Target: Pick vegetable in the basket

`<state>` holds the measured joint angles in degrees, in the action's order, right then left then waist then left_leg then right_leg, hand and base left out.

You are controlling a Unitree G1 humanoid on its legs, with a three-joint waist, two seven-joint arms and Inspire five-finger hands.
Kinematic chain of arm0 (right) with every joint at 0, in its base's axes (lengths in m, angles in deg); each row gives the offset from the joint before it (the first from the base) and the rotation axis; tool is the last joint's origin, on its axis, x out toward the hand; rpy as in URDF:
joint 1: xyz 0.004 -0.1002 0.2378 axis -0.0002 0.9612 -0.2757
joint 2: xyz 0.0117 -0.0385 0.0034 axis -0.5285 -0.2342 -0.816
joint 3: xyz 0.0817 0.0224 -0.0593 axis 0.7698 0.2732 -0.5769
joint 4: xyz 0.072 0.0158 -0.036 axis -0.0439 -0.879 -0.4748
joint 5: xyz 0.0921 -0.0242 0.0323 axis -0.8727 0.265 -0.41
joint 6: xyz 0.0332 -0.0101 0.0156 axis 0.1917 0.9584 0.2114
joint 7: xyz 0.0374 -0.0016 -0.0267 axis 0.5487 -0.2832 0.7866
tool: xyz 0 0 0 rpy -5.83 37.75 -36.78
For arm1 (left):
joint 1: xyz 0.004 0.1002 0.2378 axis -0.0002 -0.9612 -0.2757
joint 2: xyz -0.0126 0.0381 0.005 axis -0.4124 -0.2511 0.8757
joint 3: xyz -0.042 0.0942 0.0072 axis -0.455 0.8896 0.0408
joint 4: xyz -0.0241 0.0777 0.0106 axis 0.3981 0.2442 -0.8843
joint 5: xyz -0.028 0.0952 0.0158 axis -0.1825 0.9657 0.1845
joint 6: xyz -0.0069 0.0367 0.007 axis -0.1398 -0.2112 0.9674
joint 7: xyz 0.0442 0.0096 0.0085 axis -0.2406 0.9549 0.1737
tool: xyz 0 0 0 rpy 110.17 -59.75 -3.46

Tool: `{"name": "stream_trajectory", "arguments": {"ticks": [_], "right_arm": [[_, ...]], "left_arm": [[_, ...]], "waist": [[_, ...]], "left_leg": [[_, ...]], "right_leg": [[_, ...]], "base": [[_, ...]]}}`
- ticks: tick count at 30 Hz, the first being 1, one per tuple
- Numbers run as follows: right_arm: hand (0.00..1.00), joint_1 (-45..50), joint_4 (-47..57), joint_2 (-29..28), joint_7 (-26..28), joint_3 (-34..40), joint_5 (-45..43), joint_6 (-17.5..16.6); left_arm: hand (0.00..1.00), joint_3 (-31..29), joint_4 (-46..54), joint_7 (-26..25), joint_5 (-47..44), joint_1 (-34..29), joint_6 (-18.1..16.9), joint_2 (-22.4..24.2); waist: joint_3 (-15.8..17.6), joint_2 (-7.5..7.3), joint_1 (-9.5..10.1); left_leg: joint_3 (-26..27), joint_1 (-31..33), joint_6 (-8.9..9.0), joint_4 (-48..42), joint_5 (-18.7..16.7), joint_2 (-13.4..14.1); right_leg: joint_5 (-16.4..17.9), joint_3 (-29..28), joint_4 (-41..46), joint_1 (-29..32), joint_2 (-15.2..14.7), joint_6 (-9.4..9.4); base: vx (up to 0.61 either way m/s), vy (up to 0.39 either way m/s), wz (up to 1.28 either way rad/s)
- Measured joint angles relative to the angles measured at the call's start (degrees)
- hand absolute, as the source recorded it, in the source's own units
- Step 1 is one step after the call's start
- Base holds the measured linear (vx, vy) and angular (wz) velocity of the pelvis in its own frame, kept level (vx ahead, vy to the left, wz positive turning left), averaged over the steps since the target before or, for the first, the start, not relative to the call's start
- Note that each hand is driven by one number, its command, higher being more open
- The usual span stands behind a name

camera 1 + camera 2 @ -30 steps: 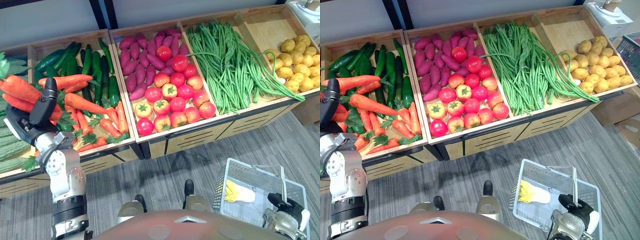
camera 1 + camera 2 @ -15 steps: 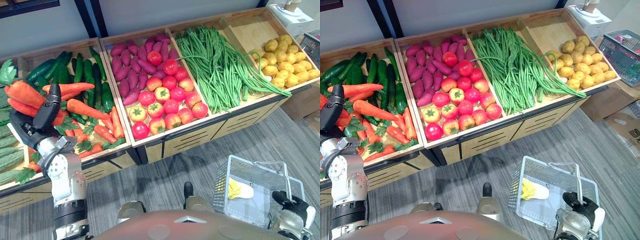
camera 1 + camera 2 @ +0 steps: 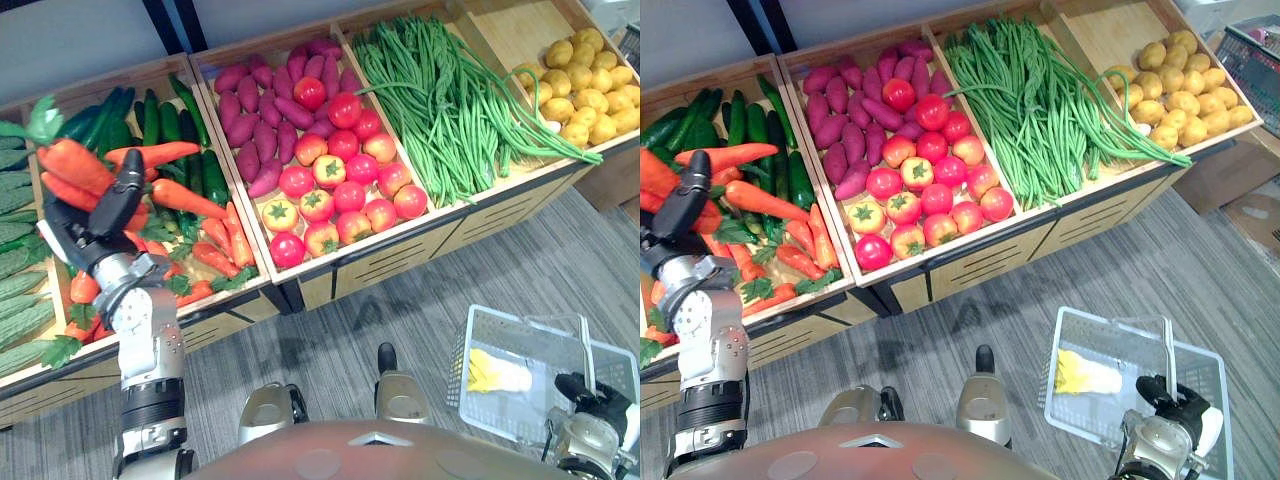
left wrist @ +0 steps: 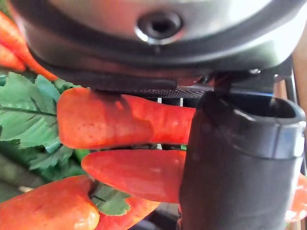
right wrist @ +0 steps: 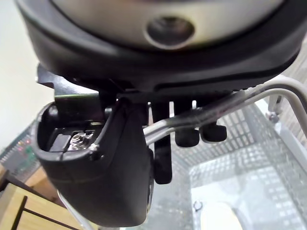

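Observation:
My left hand (image 3: 100, 215) is raised over the carrot bin (image 3: 205, 255) at the left of the stand, shut on a bunch of orange carrots (image 3: 70, 165) with green leaves. In the left wrist view the carrots (image 4: 120, 120) lie pinched against the palm by the thumb (image 4: 235, 158). At the lower right, my right hand (image 3: 595, 395) is shut on the wire handle (image 5: 225, 108) of a white mesh basket (image 3: 520, 325) that hangs over the floor. A yellow-white vegetable (image 3: 495, 372) lies inside the basket.
The wooden stand holds cucumbers (image 3: 160, 120), purple sweet potatoes (image 3: 265, 115), tomatoes (image 3: 335, 195), green beans (image 3: 440, 100) and potatoes (image 3: 585, 85). Grey floor runs in front of it. Another basket (image 3: 1255, 60) stands at the far right.
The camera has shifted, so the whole stand sits differently in view. My left hand still grips the carrots over the bin, and the right hand still grips the basket handle.

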<state>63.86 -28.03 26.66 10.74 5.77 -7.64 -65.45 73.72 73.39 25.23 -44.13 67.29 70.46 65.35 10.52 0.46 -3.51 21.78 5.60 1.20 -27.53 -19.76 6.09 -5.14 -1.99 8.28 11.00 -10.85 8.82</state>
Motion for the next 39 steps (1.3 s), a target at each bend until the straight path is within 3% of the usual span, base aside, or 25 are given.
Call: {"name": "stream_trajectory", "arguments": {"ticks": [2,3,4,5,6,7,10,13,15,16,19,22,23,24,25,26,27,30,32,33,34,35,36,37,39], "right_arm": [[0.00,-0.6,3.5,-0.1,0.0,-1.7,0.0,-0.2],[0.00,-1.3,5.2,-0.1,0.0,-2.5,0.0,-0.3],[0.00,-1.9,5.4,-0.1,0.0,-2.9,0.0,-0.4],[0.00,-4.0,5.4,-0.2,0.0,-4.1,0.0,-0.4],[0.00,-5.0,5.6,-0.2,0.0,-4.7,0.0,-0.4],[0.00,-6.0,5.6,-0.2,0.1,-5.3,0.0,-0.3],[0.00,-6.6,5.6,-0.2,0.1,-6.0,0.0,0.0],[0.00,-7.0,5.6,-0.2,0.1,-8.9,0.5,0.5],[0.00,-8.0,5.6,-0.2,0.1,-10.4,0.5,0.5],[0.00,-8.4,5.6,-0.2,0.1,-11.1,0.5,0.5],[0.00,-8.4,5.8,-0.1,0.2,-12.9,0.6,0.5],[0.00,-6.3,7.4,0.0,0.2,-12.9,0.7,0.5],[0.00,-6.0,7.6,0.2,0.2,-13.0,0.7,0.5],[0.00,-5.4,7.9,0.4,0.2,-13.8,0.7,0.5],[0.00,-4.8,8.4,0.4,0.2,-14.2,0.7,0.5],[0.00,-4.0,9.1,0.5,0.2,-14.9,0.7,0.5],[0.00,-3.7,9.4,1.0,0.3,-15.5,0.8,0.6],[0.00,-0.3,13.6,1.1,0.5,-17.0,1.2,0.5],[0.00,0.3,14.8,1.1,0.8,-17.5,1.2,0.5],[0.00,0.1,15.4,1.0,1.3,-17.6,1.3,0.3],[0.00,0.6,16.7,0.2,1.3,-18.5,1.3,-0.1],[0.00,0.4,16.6,0.7,1.3,-19.1,1.2,-0.2],[0.00,0.1,17.2,0.4,1.2,-19.9,1.1,-0.2],[0.00,-0.2,18.4,0.3,1.3,-21.1,1.1,-0.2],[0.00,-0.7,19.1,0.3,1.8,-22.9,1.2,-0.4]], "left_arm": [[0.00,0.1,0.0,0.4,0.5,0.6,0.0,-0.3],[0.00,-0.1,-0.1,0.4,1.5,1.0,0.0,-0.5],[0.00,-0.3,-0.1,0.4,1.7,1.2,0.0,-0.5],[0.00,-1.3,-0.1,0.5,1.9,1.7,0.0,-0.6],[0.00,-1.8,-0.6,0.6,2.0,2.6,0.0,-0.6],[0.00,-3.0,-0.8,0.5,2.0,3.0,0.1,-0.6],[0.00,-5.8,-0.5,0.3,2.0,3.0,0.2,-0.6],[0.00,-10.3,1.2,-0.2,2.2,1.3,0.2,-0.7],[0.00,-11.3,1.2,-0.4,2.3,0.0,0.2,-1.1],[0.00,-11.7,1.2,-0.5,2.5,-0.1,0.2,-1.1],[0.00,-12.7,1.2,-0.7,4.4,-0.3,0.3,-1.0],[0.00,-12.6,1.2,-0.7,4.6,-0.6,0.3,-0.5],[0.00,-12.5,1.2,-0.8,4.8,-0.9,0.3,0.1],[0.00,-12.7,1.0,-1.0,4.8,-1.5,0.3,1.5],[0.00,-12.7,1.0,-1.0,4.8,-1.5,0.3,2.0],[0.00,-12.6,0.9,-0.8,4.9,-1.7,0.3,2.8],[0.00,-12.5,0.8,-0.8,4.9,-3.0,0.4,4.8],[0.00,-10.9,0.8,-0.5,4.9,-5.3,0.5,5.8],[0.00,-10.3,0.8,-0.2,4.9,-5.9,0.5,5.8],[0.00,-10.2,0.9,-0.1,4.9,-6.2,0.5,5.9],[0.00,-10.9,1.5,0.0,4.9,-6.0,0.1,4.8],[0.00,-11.1,1.2,0.4,5.2,-6.0,-0.2,5.5],[0.00,-10.6,1.2,1.2,5.3,-7.0,0.0,5.7],[0.00,-10.4,1.3,2.1,5.9,-7.9,0.0,5.7],[0.00,-10.9,1.3,2.4,6.1,-9.1,0.0,5.6]], "waist": [[0.6,-0.53,-0.10],[0.8,-0.43,-0.64],[0.9,-0.18,-0.86],[2.0,0.59,-0.40],[2.9,0.59,-0.50],[4.5,0.99,-0.60],[4.4,1.26,0.64],[4.2,0.78,3.17],[3.8,0.30,3.76],[3.5,-0.14,4.01],[3.1,-0.22,4.43],[3.0,-0.22,2.88],[3.0,0.18,2.23],[2.7,0.42,1.62],[2.7,0.30,1.68],[2.5,0.21,1.45],[1.6,2.15,1.10],[0.5,3.86,0.35],[0.5,3.90,-0.35],[0.4,4.10,-0.34],[0.3,2.26,0.82],[0.9,2.88,0.69],[0.0,2.63,1.07],[0.1,1.78,2.39],[0.0,1.99,4.10]], "left_leg": [[3.2,1.9,-1.25,-3.6,-2.3,0.5],[5.1,3.1,-2.61,-5.4,-3.5,1.2],[6.6,3.2,-3.37,-5.4,-3.5,1.7],[10.2,2.9,-4.83,-4.7,-3.0,2.8],[12.0,2.3,-5.60,-3.2,-2.2,2.8],[15.1,0.4,-6.46,0.2,-0.2,2.8],[19.7,-1.2,-6.92,5.1,2.5,2.9],[28.5,-1.8,-6.45,7.7,3.9,4.0],[33.0,-1.1,-6.23,7.6,4.2,4.7],[35.2,-0.4,-6.40,7.5,4.4,5.0],[39.5,0.1,-5.39,5.1,5.1,8.6],[40.1,-0.2,-5.17,3.4,5.8,10.8],[40.3,-0.6,-5.29,3.7,6.5,11.6],[40.9,-1.5,-4.03,3.6,7.5,12.8],[41.1,-2.0,-3.77,3.0,7.6,13.3],[41.0,-2.3,-3.68,0.6,7.5,14.9],[40.7,-2.3,-3.24,-1.3,7.9,18.2],[40.0,-5.2,-2.02,-1.3,10.8,21.6],[39.2,-7.4,-2.43,0.0,13.7,22.1],[36.4,-8.7,-3.31,0.2,16.2,23.2],[29.7,-7.8,-4.06,-5.0,16.7,24.3],[23.1,-6.2,-1.51,-6.0,14.6,24.9],[9.7,-3.1,3.94,-3.5,10.3,19.0],[0.6,-1.8,4.32,-0.5,8.2,13.1],[-5.2,-0.6,4.17,3.1,7.6,9.3]], "right_leg": [[-1.5,-2.8,0.4,2.9,0.1,1.05],[-4.3,-2.8,-1.0,4.2,0.2,0.43],[-6.8,-2.3,-3.1,4.1,0.3,-0.88],[-7.3,3.0,-2.2,4.6,0.1,-4.65],[-2.3,10.0,4.8,5.9,-1.1,-6.62],[4.5,19.7,14.8,5.6,-3.2,-10.11],[10.6,30.0,23.7,0.6,-6.1,-10.79],[12.9,33.0,26.3,-8.6,-8.4,-9.93],[10.9,33.1,21.8,-11.6,-9.0,-7.03],[11.1,33.1,17.1,-12.0,-8.4,-4.65],[11.7,33.3,10.1,-12.5,-5.0,-3.57],[13.3,33.9,9.7,-13.0,-3.9,-1.20],[14.7,33.7,12.6,-11.1,-4.3,-1.07],[16.6,33.2,10.6,-9.8,-4.4,-2.10],[16.1,33.2,7.0,-9.9,-4.2,-2.00],[12.6,32.7,3.3,-10.2,-3.5,-0.76],[11.9,32.9,3.2,-11.0,-0.8,-2.01],[13.7,33.0,4.4,-13.0,2.3,-4.88],[14.6,32.9,9.3,-12.5,2.1,-6.20],[17.6,31.9,18.9,-7.5,0.8,-6.76],[14.9,29.8,8.0,-8.3,2.1,-7.54],[14.8,29.7,8.7,-9.6,3.4,-8.41],[14.8,26.9,7.4,-10.0,3.4,-9.09],[14.1,23.9,5.8,-10.0,3.4,-9.37],[13.5,19.5,5.0,-10.1,4.4,-9.59]], "base": [[-0.24,0.164,-0.86],[-0.28,0.165,-0.96],[-0.32,0.197,-1.10],[-0.20,0.127,-1.00],[-0.24,0.228,-1.29],[-0.18,0.210,-0.97],[-0.12,0.169,-0.95],[-0.14,0.027,-1.48],[-0.09,-0.117,-1.42],[-0.05,-0.186,-0.97],[0.00,-0.244,-0.83],[0.02,-0.226,-0.28],[-0.01,-0.273,-0.27],[0.00,-0.207,-0.31],[0.01,-0.237,-0.26],[0.05,-0.291,-0.28],[0.06,-0.271,-0.40],[0.09,-0.247,-0.29],[0.04,-0.199,-0.26],[-0.04,-0.326,-0.79],[-0.10,-0.335,-0.77],[-0.05,-0.193,-0.78],[0.03,-0.092,-0.95],[0.09,-0.051,-1.16],[0.11,-0.037,-1.23]]}}
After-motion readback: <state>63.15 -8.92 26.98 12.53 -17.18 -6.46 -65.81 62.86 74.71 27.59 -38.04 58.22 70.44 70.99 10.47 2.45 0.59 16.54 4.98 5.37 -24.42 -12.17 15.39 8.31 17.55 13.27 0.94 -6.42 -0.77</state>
